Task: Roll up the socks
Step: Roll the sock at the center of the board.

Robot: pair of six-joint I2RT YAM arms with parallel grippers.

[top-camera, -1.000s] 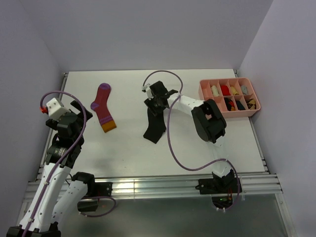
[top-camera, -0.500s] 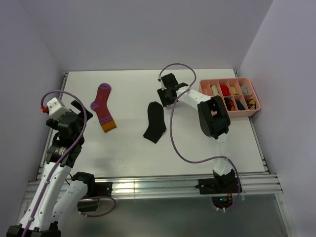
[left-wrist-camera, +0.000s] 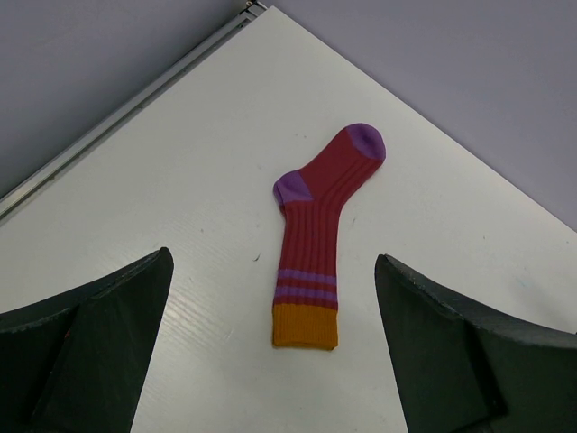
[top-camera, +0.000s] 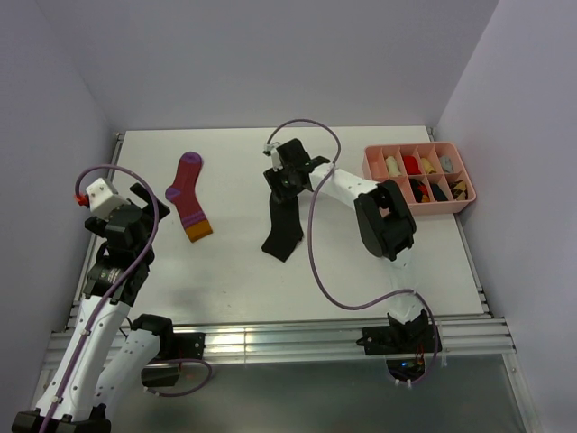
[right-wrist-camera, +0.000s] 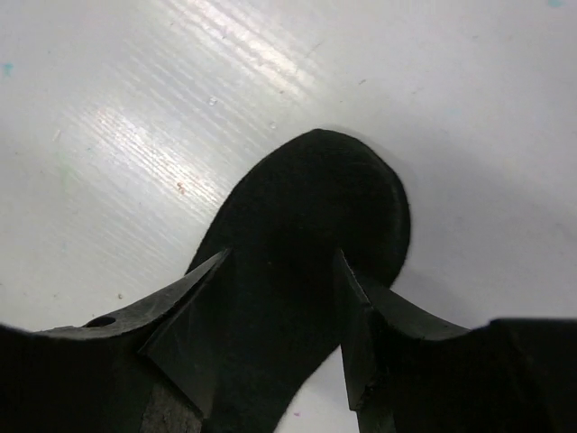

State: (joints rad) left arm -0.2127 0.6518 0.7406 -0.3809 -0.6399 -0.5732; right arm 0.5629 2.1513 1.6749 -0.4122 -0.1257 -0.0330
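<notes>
A black sock (top-camera: pixel 281 236) lies flat near the table's middle, its rounded end pointing to the back. My right gripper (top-camera: pixel 288 183) is down over that end. In the right wrist view the open right gripper (right-wrist-camera: pixel 281 257) straddles the black sock (right-wrist-camera: pixel 315 185), whose rounded tip shows past the fingertips. A magenta sock (top-camera: pixel 188 194) with purple stripes and an orange band lies flat at the left. My left gripper (top-camera: pixel 137 200) hovers near the left edge, short of it. In the left wrist view the left gripper (left-wrist-camera: pixel 273 260) stands wide open short of the magenta sock (left-wrist-camera: pixel 315 239).
A pink compartment tray (top-camera: pixel 422 208) with several small rolled items stands at the back right, close to the right wall. The right arm's purple cable (top-camera: pixel 311 257) loops over the table beside the black sock. A metal rail (top-camera: pixel 270 336) runs along the near edge.
The right gripper swung away to the back right, leaving the black sock flat, then came back down over the sock's far end. The left arm stayed still.
</notes>
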